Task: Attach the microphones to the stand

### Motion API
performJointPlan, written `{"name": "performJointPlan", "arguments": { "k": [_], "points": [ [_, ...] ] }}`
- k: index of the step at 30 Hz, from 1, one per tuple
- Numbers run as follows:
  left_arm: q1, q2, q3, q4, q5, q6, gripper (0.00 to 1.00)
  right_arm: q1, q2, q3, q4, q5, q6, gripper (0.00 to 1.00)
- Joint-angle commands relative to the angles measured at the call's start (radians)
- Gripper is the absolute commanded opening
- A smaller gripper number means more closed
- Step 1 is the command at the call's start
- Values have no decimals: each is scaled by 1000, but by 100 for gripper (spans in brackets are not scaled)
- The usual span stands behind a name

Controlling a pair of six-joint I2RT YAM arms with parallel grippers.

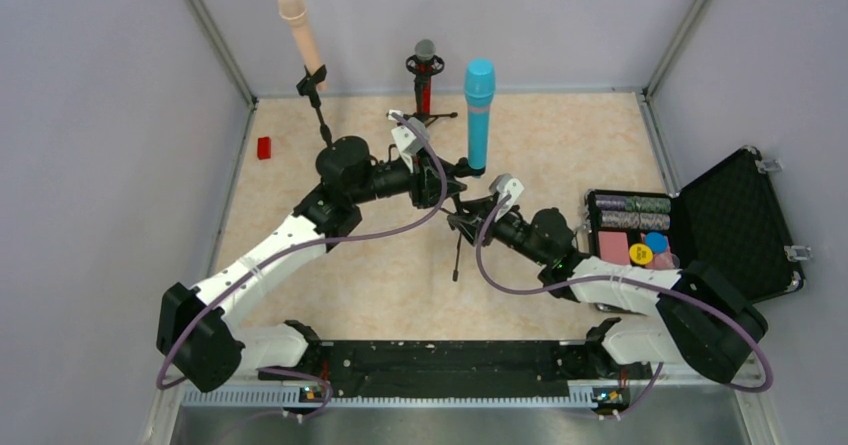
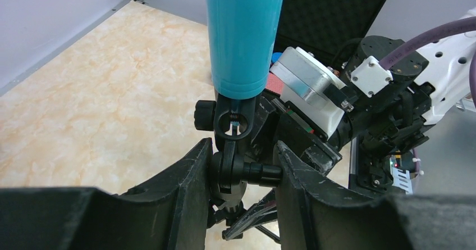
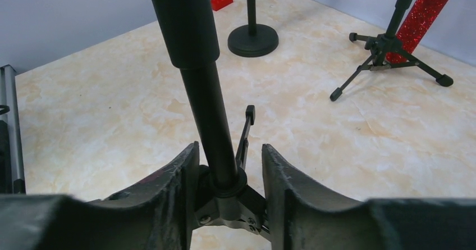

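The light-blue microphone (image 1: 479,115) stands upright in the clip of a small black tripod stand (image 1: 458,235) mid-table. My left gripper (image 1: 462,171) is shut on that stand's swivel joint just below the clip; the left wrist view shows the microphone (image 2: 242,36), the clip (image 2: 232,121) and the joint (image 2: 242,171) between my left gripper's (image 2: 242,149) fingers. My right gripper (image 1: 480,212) is shut on the stand's leg hub (image 3: 224,196), low on the pole (image 3: 210,109). The peach-beige microphone (image 1: 293,20) sits in a round-base stand. The red microphone (image 1: 425,83) sits in another tripod stand.
An open black case (image 1: 740,215) with poker chips (image 1: 630,227) lies at the right. A red brick (image 1: 264,148) lies by the left wall. The right wrist view shows the round base (image 3: 252,39), the red microphone's tripod (image 3: 387,56) and the brick (image 3: 222,1).
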Motion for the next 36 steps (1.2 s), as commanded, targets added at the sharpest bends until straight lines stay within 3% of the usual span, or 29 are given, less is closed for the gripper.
{"name": "performJointPlan", "arguments": {
  "k": [1, 5, 7, 8, 22, 29, 36],
  "points": [
    [-1, -60, 111, 197, -14, -30, 0, 4, 40, -10, -141, 59, -10, 36],
    [-2, -59, 138, 138, -60, -29, 0, 8, 42, -11, -139, 68, 7, 19],
    [-1, -50, 161, 96, -85, -32, 0, 14, 38, -18, -124, 92, 10, 2],
    [-2, -45, 174, 74, -100, -35, 0, 15, 33, -19, -123, 108, 10, 0],
    [-32, 17, 351, -200, -415, -97, 0, 41, 9, -9, -179, 203, -4, 0],
    [-37, -11, 334, -167, -363, -9, 0, 41, 16, -10, -177, 172, 10, 0],
    [-38, -87, 236, 47, -168, 91, 0, 41, 34, -33, -140, 164, 22, 0]
  ]
}}
